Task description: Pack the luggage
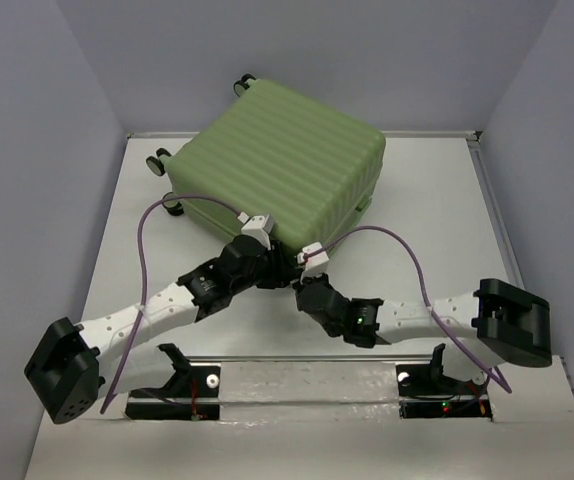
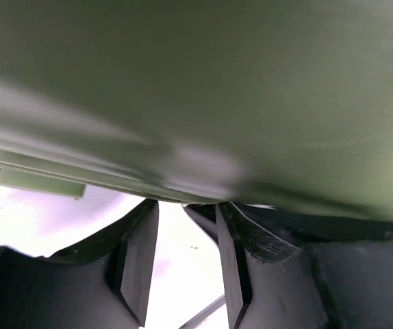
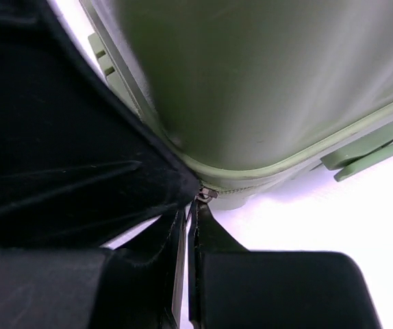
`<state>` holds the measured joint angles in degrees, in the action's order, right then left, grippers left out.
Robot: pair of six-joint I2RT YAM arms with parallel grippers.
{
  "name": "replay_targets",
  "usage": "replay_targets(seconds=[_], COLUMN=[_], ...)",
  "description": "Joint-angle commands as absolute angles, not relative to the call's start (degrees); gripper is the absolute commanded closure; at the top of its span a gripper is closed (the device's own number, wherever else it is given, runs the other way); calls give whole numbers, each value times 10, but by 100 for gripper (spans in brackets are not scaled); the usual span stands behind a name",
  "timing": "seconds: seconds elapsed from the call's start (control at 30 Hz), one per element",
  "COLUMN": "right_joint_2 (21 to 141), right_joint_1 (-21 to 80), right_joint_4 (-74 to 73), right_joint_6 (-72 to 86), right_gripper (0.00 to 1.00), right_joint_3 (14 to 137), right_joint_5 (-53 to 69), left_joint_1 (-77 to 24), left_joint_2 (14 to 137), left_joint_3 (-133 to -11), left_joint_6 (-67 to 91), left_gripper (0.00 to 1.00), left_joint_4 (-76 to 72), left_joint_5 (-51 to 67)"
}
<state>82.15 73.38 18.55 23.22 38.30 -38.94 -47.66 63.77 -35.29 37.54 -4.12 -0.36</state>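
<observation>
The luggage (image 1: 287, 150) is a light-green ribbed suitcase lying flat and closed at the back middle of the table. Both grippers meet at its near corner. My left gripper (image 1: 275, 262) is open, its jaws apart with nothing between them, right below the shell's edge (image 2: 217, 89) in the left wrist view (image 2: 187, 205). My right gripper (image 1: 299, 275) is shut, and its tips (image 3: 193, 205) pinch a small metal zipper pull (image 3: 206, 195) on the zip line at the corner of the luggage (image 3: 265, 82). The lining is hidden.
Black wheels (image 1: 157, 160) stick out at the suitcase's left side and at the far corner (image 1: 245, 83). Purple cables (image 1: 142, 260) arc above both arms. Grey walls enclose the white table (image 1: 447, 220) on three sides. Arm mounts (image 1: 307, 390) sit at the near edge.
</observation>
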Motion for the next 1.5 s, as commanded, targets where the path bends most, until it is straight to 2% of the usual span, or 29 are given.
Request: replay_targets(seconds=[0.0,0.13,0.33,0.4,0.53,0.57,0.6,0.8,0.93,0.97,1.1,1.33,1.47], right_joint_2=[872,871,910,908,856,843,821,791,795,796,797,785,788], right_joint_1=[861,874,954,954,954,954,954,916,916,911,911,905,905], right_joint_4=[338,389,359,366,386,386,382,364,353,353,341,314,309], right_joint_6=[296,294,182,200,235,250,257,285,290,292,300,303,306], right_gripper=[93,93,93,93,93,93,93,93,93,93,93,93,93], right_joint_3=[480,450,501,497,416,404,393,362,364,362,360,358,359], right_joint_5=[-141,-160,-233,-233,-284,-311,-320,-309,-307,-307,-315,-326,-326], left_joint_1=[-475,-474,-474,-473,-460,-450,-436,-226,-84,-84,35,133,150], left_joint_2=[682,663,692,700,659,644,632,572,604,613,658,735,793], left_joint_3=[-430,-436,-472,-485,-504,-502,-498,-512,-569,-578,-608,-628,-648], left_joint_6=[389,376,393,390,376,377,379,399,388,388,404,417,433], left_gripper=[50,38,37,35,13,3,1,1,1,1,1,1,1], left_joint_4=[-244,-217,-214,-200,-138,-128,-120,-81,-41,-39,-39,-48,-70], left_joint_5=[-41,-77,-83,-90,-119,-123,-117,42,106,119,187,204,222])
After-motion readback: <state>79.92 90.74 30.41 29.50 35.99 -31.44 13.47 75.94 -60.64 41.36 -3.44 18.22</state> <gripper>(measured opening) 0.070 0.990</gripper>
